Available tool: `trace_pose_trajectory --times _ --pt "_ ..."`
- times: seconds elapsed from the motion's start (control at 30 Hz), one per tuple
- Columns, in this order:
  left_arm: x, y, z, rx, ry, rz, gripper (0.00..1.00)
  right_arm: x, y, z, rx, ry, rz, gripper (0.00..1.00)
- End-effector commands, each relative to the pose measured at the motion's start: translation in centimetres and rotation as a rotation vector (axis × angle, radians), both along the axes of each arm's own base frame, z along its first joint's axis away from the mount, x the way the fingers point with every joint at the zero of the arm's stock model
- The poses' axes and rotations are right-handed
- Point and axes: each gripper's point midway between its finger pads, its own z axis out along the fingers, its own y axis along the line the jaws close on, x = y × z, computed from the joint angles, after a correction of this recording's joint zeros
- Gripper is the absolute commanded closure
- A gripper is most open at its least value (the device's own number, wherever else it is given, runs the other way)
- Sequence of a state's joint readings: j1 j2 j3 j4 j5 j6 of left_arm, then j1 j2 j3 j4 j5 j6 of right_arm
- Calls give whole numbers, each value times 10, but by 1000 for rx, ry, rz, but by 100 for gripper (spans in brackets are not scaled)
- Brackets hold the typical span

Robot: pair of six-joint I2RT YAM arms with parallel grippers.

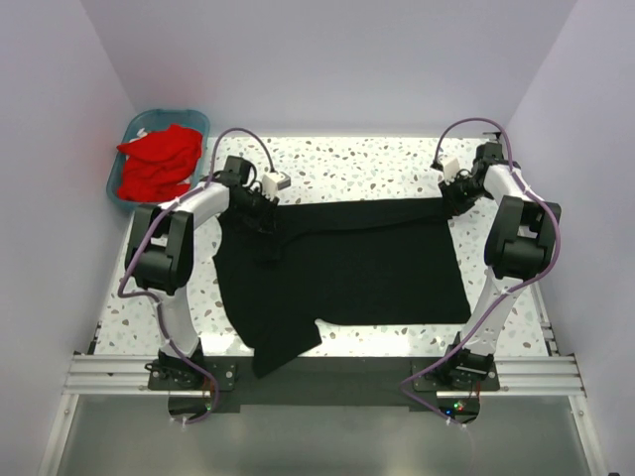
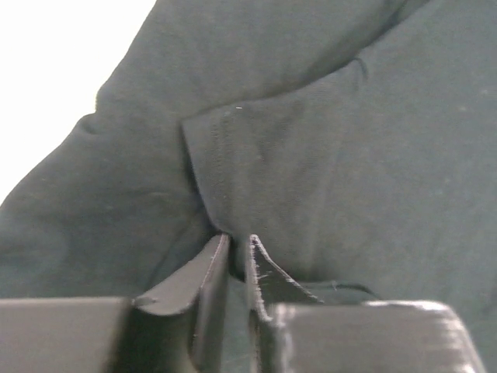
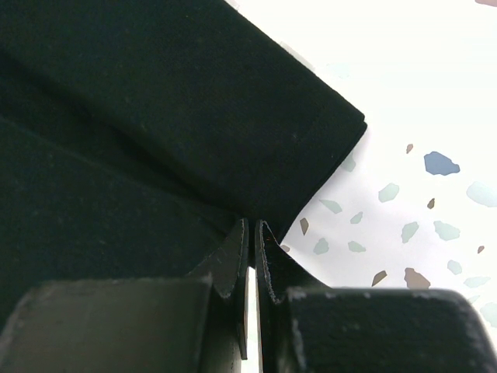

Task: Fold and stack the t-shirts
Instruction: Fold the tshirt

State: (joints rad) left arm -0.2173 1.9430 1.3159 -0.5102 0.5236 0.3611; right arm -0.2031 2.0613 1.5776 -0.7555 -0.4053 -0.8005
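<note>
Black shirt (image 1: 347, 263): plain, one tone; looks dark grey-green in left wrist view
Red shirts (image 1: 157, 164): plain bright red
Basket (image 1: 149, 117): teal
Counter (image 1: 377, 164): white, speckled with blue-grey, pale green and brown flecks
Left claw (image 2: 237, 252), right claw (image 3: 250, 233): matte black
Arms (image 1: 203, 203): white links, black joints
Cables (image 1: 243, 134): purple
Walls (image 1: 327, 59): pale lilac

Bright, even overhead light; the table (image 1: 377, 164) glares white along its far edge. The black t-shirt (image 1: 347, 258) loses detail; both wrist views blur close up.
</note>
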Motion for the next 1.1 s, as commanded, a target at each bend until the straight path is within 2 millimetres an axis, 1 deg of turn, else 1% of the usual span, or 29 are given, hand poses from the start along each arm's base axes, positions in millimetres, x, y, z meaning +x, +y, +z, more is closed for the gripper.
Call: trace_pose_trajectory --times 0.0,0.03,0.07,0.1,0.13,0.17,0.2,0.27,0.3,0.33,0.37,0.4,0.47,0.5,0.53,0.6,0.63,0.67,0.7,0.73,0.77,0.8,0.83,0.87,0.9,0.97,1.0,1.03,1.07 --pt "-6 -15 34 -73 -36 -67 87 3 -4 6 -17 -15 -2 100" --pt "-10 -20 43 -97 -51 -100 90 3 -4 6 -17 -16 -1 100" --pt "-15 -22 44 -100 -49 -113 93 3 -4 7 -16 -16 0 100" --pt "-23 -26 43 -99 -36 -135 98 2 -4 7 -17 -14 -1 100" --pt "-29 -30 50 -111 -52 -166 100 2 -4 7 -17 -14 -1 100" --pt "-33 -33 51 -110 -56 -184 100 2 -4 7 -16 -15 1 100" --pt "-45 -39 48 -105 -47 -221 100 1 -3 6 -16 -12 1 100" --pt "-56 -46 51 -88 -83 -290 100 0 -4 6 -17 -12 1 100" --pt "-70 -51 43 -51 -86 -352 100 -1 -3 6 -15 -9 1 100" --pt "-76 -53 42 -31 -98 -384 100 -2 -3 5 -17 -6 0 100" --pt "-85 -59 39 -10 -103 -424 86 -3 -3 5 -16 -6 2 100" --pt "-93 -56 32 10 -83 -440 79 -5 -3 3 -15 0 2 100" --pt "-96 -53 31 26 -104 -466 66 -6 -3 4 -20 -1 2 100" --pt "-96 -50 31 36 -117 -474 56 -7 -3 3 -20 2 2 100" --pt "-95 -49 39 28 -145 -481 53 -7 -3 3 -20 1 3 100" --pt "-81 -42 54 -5 -195 -433 45 -8 -3 4 -22 0 3 100" --pt "-75 -42 69 -48 -229 -408 43 -8 -3 4 -22 1 3 100" --pt "-57 -27 77 -64 -258 -333 43 -8 -4 4 -24 2 2 100" --pt "-44 -21 86 -86 -255 -262 43 -8 -4 5 -25 -1 2 100" --pt "-34 -11 88 -86 -249 -203 44 -8 -4 5 -29 -2 2 100" --pt "-14 9 96 -95 -247 -93 44 -8 -5 6 -31 -3 3 100" --pt "-5 22 89 -80 -220 -25 44 -7 -5 6 -31 -4 3 100" --pt "3 33 87 -72 -208 39 44 -7 -5 6 -32 -4 3 100" --pt "14 53 85 -63 -205 122 45 -6 -5 7 -32 -6 0 100" --pt "18 64 74 -49 -158 196 45 -6 -5 7 -34 -6 1 100" --pt "26 85 66 -37 -131 292 46 -5 -5 7 -31 -6 -3 100" --pt "28 89 55 -35 -92 333 46 -5 -5 8 -32 -8 -1 100" --pt "29 88 52 -38 -79 346 47 -5 -6 6 -32 -5 -3 100" --pt "34 100 51 -41 -77 387 47 -5 -5 7 -31 -6 -3 100"
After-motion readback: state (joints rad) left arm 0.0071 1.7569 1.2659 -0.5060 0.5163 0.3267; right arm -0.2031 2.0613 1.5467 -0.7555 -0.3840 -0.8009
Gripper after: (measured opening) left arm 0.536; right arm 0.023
